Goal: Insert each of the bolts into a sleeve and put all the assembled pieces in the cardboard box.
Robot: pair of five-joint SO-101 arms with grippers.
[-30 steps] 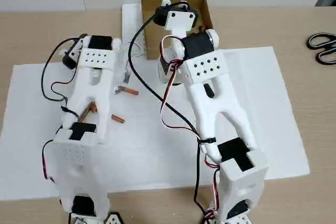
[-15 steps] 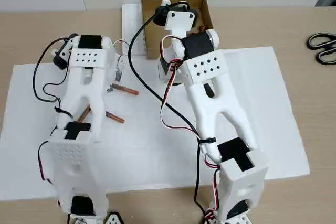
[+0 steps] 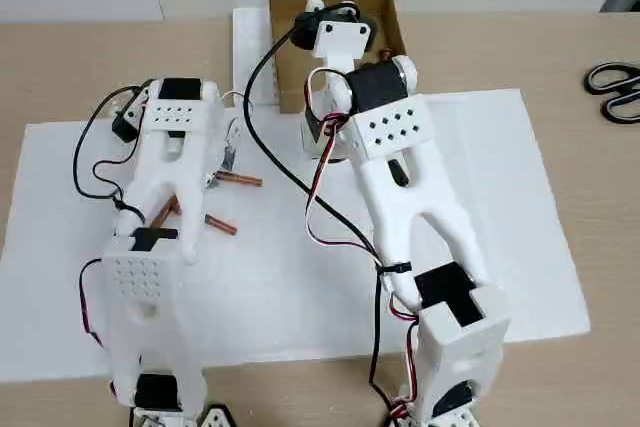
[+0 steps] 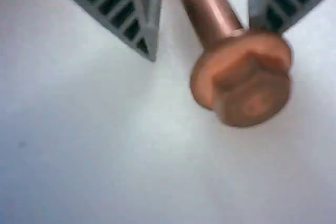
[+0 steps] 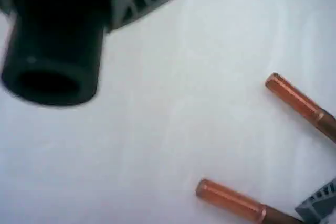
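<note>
A copper bolt (image 4: pixel 239 80) lies on the white sheet between the grey fingers (image 4: pixel 131 9) of my left gripper (image 4: pixel 202 35), which stands open astride its shaft, head outward. From above, that bolt (image 3: pixel 242 179) lies just beside the left gripper (image 3: pixel 228 159). Two more bolts (image 3: pixel 221 225) (image 3: pixel 165 213) lie near the left arm. My right gripper (image 3: pixel 318 142) is shut on a black sleeve (image 5: pixel 52 61), held just above the sheet in front of the cardboard box (image 3: pixel 285 57). The right wrist view also has two bolts (image 5: pixel 296 102) (image 5: pixel 231 200).
A white paper sheet (image 3: pixel 500 207) covers the middle of the wooden table. Black scissors (image 3: pixel 615 82) lie at the far right edge. The right arm's cables (image 3: pixel 300 187) loop over the sheet between the two arms.
The left arm swung left, then came back right and lower over the bolt, which shifted slightly. The right arm kept still.
</note>
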